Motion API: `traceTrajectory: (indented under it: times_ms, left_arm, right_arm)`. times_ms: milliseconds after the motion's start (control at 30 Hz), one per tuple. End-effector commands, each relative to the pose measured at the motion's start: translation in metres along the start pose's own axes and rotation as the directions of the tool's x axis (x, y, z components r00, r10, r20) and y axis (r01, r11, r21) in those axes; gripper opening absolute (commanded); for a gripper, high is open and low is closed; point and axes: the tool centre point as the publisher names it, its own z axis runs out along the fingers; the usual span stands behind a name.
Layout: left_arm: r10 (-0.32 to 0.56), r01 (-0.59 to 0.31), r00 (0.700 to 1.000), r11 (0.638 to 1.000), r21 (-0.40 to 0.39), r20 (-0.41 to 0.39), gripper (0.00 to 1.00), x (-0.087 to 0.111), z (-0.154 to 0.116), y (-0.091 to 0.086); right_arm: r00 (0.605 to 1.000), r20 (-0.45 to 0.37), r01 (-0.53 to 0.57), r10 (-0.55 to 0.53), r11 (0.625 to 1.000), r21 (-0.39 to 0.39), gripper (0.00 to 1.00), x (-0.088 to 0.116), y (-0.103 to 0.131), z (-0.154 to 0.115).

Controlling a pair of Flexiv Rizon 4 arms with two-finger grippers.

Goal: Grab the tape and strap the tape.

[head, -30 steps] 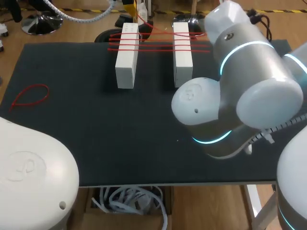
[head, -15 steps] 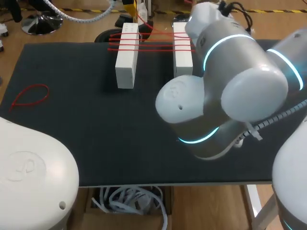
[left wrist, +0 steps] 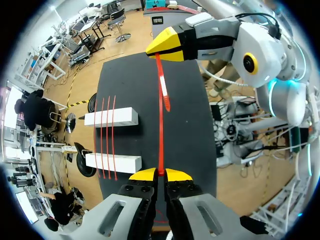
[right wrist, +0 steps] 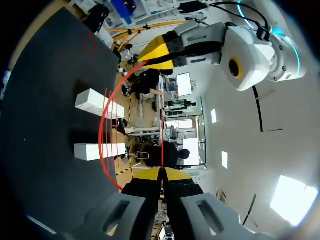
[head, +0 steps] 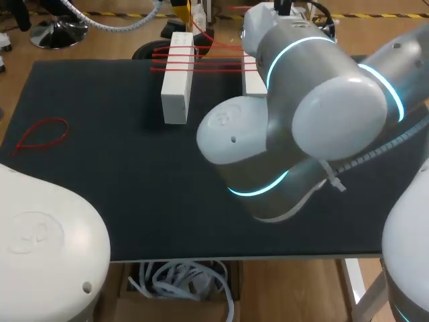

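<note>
One red tape strap (left wrist: pixel 161 130) is stretched in the air between my two grippers. In the left wrist view my left gripper (left wrist: pixel 160 174) is shut on one end, and my right gripper (left wrist: pixel 169 44) pinches the strap further along, with a short tail hanging past it. From the right wrist the same strap (right wrist: pixel 102 135) bows in an arc from my right gripper (right wrist: pixel 162 172), shut on it, to my left gripper (right wrist: pixel 156 52). In the head view my right arm (head: pixel 301 114) hides the right gripper's hold.
Two white blocks (head: pixel 176 87) (head: pixel 253 80) stand at the back of the black mat (head: pixel 100 194), with several red straps (head: pixel 167 60) laid across them. A looped red strap (head: pixel 41 134) lies at the mat's left side.
My right arm has swung left and toward the far edge, now covering most of the right white block. Both grippers have stayed shut.
</note>
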Motion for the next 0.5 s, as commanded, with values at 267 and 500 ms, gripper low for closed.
traceTrajectory:
  times_ms: [267, 500]
  left_arm:
    - [-0.002, 0.002, 1.0, 1.0, -0.003, 0.0, 0.0, 0.0, -0.001, 0.0]
    - [-0.002, 0.002, 1.0, 1.0, -0.003, 0.0, 0.0, 0.0, -0.001, 0.0]
  right_arm:
    - [0.986, 0.151, -0.078, 0.076, 0.997, 0.01, 0.0, 0.022, 0.002, -0.003]
    - [0.978, 0.178, -0.108, 0.105, 0.994, 0.005, 0.0, 0.02, 0.013, 0.001]
